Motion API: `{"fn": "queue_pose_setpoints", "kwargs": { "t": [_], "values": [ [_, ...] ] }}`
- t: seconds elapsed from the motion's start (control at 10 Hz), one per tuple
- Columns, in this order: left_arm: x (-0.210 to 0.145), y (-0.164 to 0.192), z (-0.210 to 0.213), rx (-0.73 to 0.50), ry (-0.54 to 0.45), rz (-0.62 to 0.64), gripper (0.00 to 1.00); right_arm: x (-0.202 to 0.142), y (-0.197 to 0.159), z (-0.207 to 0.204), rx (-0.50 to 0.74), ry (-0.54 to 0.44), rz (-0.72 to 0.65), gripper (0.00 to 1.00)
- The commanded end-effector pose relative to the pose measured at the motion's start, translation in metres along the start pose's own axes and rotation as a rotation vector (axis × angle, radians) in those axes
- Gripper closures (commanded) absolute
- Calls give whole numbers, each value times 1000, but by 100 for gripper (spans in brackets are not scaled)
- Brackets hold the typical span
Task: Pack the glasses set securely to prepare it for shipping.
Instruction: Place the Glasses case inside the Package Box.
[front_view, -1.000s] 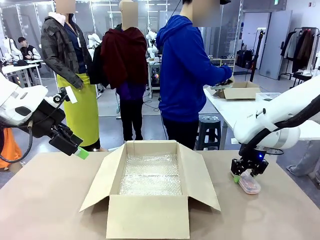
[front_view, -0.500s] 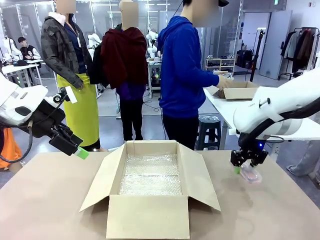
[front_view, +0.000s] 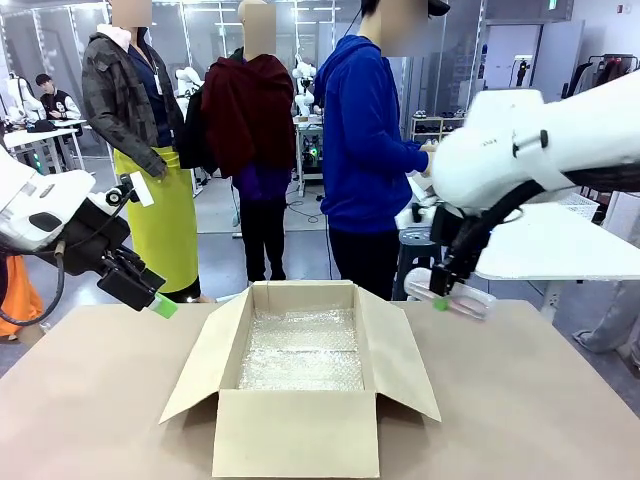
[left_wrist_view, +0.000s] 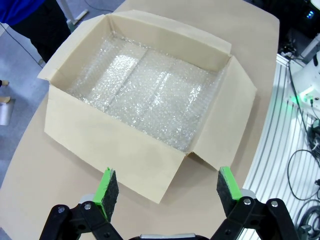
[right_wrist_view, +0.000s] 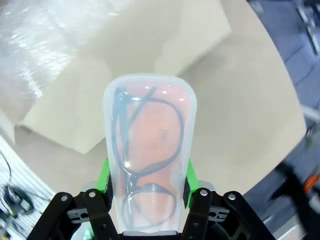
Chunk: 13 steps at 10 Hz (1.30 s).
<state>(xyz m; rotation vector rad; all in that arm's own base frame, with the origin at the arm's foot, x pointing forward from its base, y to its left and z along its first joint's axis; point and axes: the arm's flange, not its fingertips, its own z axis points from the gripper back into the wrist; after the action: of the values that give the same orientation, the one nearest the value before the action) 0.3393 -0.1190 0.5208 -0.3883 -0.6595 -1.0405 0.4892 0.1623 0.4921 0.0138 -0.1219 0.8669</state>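
The right gripper (front_view: 441, 293) is clamped on the pink glasses case (front_view: 474, 303), its green pads pressing the case's two long sides. In the right wrist view the gripper (right_wrist_view: 146, 179) holds the case (right_wrist_view: 148, 125) near one end, and dark-framed glasses show through the clear lid. The case hangs in the air, lying nearly flat, above the far right part of the table (front_view: 90, 400) and just beside the right flap of the open cardboard box (front_view: 300, 432).

The left gripper (front_view: 160, 303) hovers with its jaws spread wide and nothing between them, above the table's left edge. From its wrist camera the gripper (left_wrist_view: 167, 185) looks down on the box (left_wrist_view: 100, 140), which sits at the middle of the table, lined with bubble wrap (left_wrist_view: 150, 95).

A person in a blue hoodie (front_view: 365, 150) stands beyond the far edge.
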Motion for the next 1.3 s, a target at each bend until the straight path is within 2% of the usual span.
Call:
{"fn": "queue_pose_setpoints", "kwargs": {
  "t": [0.0,0.1,0.3,0.6,0.8,0.9,1.2],
  "values": [
    [-1,3,1,-14,-18,-16,0,31,5,-2,-2,56,247,64],
    [-1,3,1,-14,-18,-16,0,58,17,-3,-18,67,339,64],
    [-1,3,1,-14,-18,-16,0,128,42,-11,-57,44,404,64],
    [-1,3,1,-14,-18,-16,0,206,85,-32,-60,48,495,64],
    [-1,3,1,-14,-18,-16,0,239,99,-68,-56,50,543,64],
    [-1,3,1,-14,-18,-16,0,246,97,-88,-27,39,562,64],
    [-1,3,1,-14,-18,-16,0,261,89,-150,-6,97,603,64]
  ]
}}
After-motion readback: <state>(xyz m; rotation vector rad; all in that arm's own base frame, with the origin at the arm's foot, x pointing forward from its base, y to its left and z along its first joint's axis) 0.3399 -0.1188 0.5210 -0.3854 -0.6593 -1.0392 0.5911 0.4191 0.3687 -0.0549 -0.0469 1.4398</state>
